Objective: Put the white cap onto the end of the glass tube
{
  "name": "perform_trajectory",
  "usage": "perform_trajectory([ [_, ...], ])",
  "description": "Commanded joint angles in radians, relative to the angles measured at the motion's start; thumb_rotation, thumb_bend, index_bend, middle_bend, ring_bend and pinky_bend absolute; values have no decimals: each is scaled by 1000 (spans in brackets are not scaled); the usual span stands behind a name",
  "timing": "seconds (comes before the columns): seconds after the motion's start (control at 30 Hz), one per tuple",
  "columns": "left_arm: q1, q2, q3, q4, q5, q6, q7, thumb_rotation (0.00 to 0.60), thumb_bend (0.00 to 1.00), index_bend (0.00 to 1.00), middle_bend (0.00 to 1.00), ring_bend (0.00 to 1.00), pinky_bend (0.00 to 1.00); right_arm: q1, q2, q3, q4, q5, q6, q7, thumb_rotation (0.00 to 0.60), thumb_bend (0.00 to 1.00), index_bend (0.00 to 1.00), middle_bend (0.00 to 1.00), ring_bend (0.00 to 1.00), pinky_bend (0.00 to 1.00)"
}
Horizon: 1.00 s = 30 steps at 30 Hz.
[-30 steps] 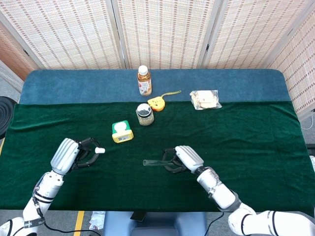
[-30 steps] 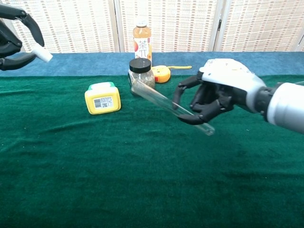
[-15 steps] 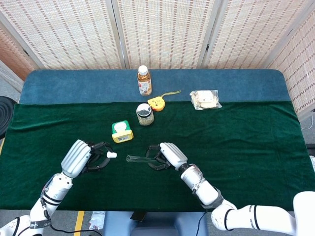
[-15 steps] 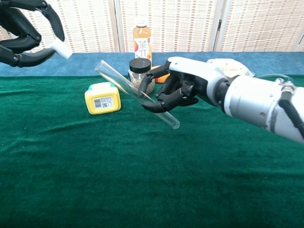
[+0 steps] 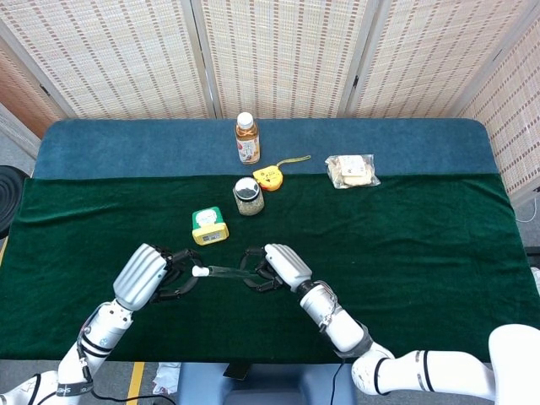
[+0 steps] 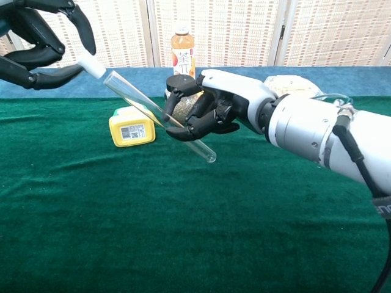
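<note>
My right hand (image 6: 211,110) (image 5: 274,267) grips a clear glass tube (image 6: 156,113) (image 5: 221,271) near its lower part, held above the green cloth and slanting up toward the left. My left hand (image 6: 36,43) (image 5: 152,273) pinches a small white cap (image 6: 91,66) (image 5: 199,272) between its fingertips. The cap sits right at the tube's upper left end; whether it touches the rim I cannot tell. The tube's lower closed end points down to the right in the chest view.
A yellow box with a white lid (image 5: 209,226) (image 6: 131,125) lies just behind the hands. Further back stand a dark-lidded jar (image 5: 248,196), a tea bottle (image 5: 246,139), a yellow tape measure (image 5: 268,176) and a wrapped snack (image 5: 351,170). The green cloth (image 5: 405,245) covers the table.
Both hands moved toward each other. The tube's upper end and the white cap, well apart a second ago, are now close together.
</note>
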Motion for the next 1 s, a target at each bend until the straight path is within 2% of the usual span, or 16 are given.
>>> perform_trajectory([
  [0.03, -1, -2, 1, -3, 1, 1, 2, 600, 483, 614, 1000, 958, 838, 2, -2, -1, 2, -1, 4, 0, 600, 630, 838, 1000, 1000, 1000],
  [1.0, -8, -19, 9, -11, 0, 6, 28, 600, 483, 615, 1000, 957, 838, 13, -31, 0, 16, -2, 28, 20, 600, 631, 838, 1000, 1000, 1000],
])
